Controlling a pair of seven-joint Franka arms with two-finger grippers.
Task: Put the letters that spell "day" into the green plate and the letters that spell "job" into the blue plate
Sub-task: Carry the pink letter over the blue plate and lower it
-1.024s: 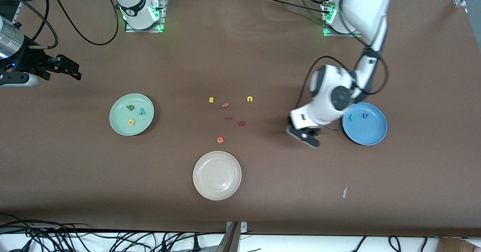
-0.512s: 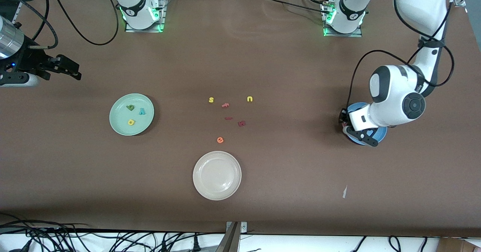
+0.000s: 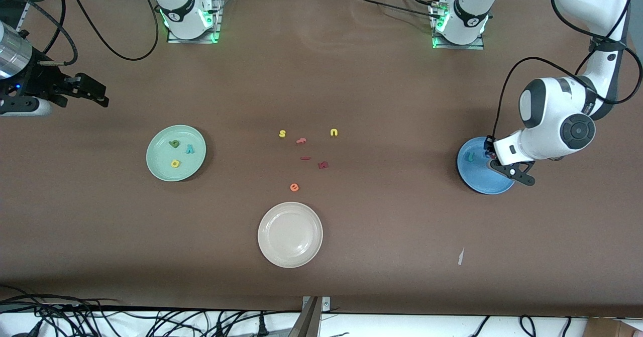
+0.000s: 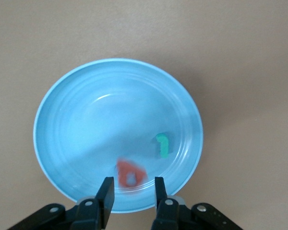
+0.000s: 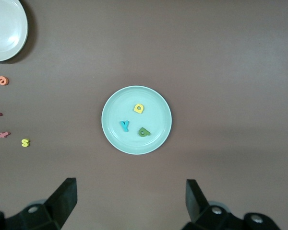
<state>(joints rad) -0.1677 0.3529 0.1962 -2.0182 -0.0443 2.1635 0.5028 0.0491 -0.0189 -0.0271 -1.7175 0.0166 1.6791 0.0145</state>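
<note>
The blue plate [image 3: 479, 182] [image 4: 62, 100] lies at the left arm's end of the table, with the teal j [image 3: 470, 156] [image 4: 163, 145] in it. My left gripper [image 3: 495, 158] [image 4: 132, 184] hovers over this plate, open. The pinkish-red b [image 4: 131, 174] shows blurred on the plate below the gap, touching neither finger. I cannot make out the o. The green plate [image 3: 162, 170] [image 5: 113, 108] holds the dark green d [image 3: 174, 144], teal y [image 3: 190, 149] and yellow a [image 3: 175, 163]. My right gripper [image 3: 95, 93] [image 5: 131, 189] waits open and empty, high at the right arm's end.
Mid-table lie a yellow s [image 3: 282, 133], a yellow u [image 3: 334, 132], an orange e [image 3: 294, 187] and three darker red letters [image 3: 323, 165]. A cream-white plate [image 3: 290, 234] sits nearer the front camera. A paper scrap [image 3: 460, 256] lies near the front edge.
My left arm swung from beside the blue plate to over it. Its jaws have parted and the b has dropped from them. The right arm has not moved.
</note>
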